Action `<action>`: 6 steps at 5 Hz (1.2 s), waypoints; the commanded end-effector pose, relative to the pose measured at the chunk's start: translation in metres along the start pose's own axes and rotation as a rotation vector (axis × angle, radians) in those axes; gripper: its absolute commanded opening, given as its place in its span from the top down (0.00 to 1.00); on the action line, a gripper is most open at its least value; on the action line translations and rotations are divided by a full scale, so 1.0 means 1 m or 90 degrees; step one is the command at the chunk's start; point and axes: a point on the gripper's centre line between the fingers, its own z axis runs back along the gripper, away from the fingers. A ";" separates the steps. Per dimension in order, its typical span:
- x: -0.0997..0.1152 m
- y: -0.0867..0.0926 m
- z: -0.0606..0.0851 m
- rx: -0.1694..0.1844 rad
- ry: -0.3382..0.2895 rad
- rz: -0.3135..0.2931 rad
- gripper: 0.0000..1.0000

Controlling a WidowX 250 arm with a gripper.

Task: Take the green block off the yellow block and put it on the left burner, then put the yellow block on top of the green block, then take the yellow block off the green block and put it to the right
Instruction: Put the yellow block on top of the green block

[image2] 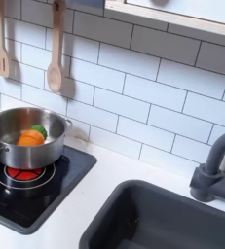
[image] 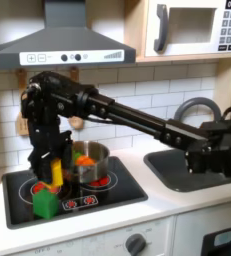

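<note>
The pincer (image: 53,172) hangs over the left burner (image: 37,190) in the first exterior view, its fingers closed on the yellow block (image: 56,175), just above the green block (image: 45,205) at the near-left of the cooktop (image: 122,190). Both look light, stiff and slick; flat opposite sides suit gripping. Right stands a steel pot (image: 88,160).

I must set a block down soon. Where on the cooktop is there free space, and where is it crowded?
In the first exterior view, the cooktop's front right corner, ahead of the steel pot, looks bare. The left side is crowded: the gripper is at the yellow block, with the green block just in front. The white counter between cooktop and sink is also free.
</note>
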 end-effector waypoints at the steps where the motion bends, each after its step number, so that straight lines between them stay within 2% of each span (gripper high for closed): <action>1: 0.010 0.007 -0.012 0.010 0.015 0.006 1.00; 3: 0.014 0.014 -0.018 0.020 0.018 0.020 1.00; 5: 0.012 0.014 -0.019 0.028 0.009 0.016 1.00; 6: 0.010 0.015 -0.027 0.031 0.020 0.018 1.00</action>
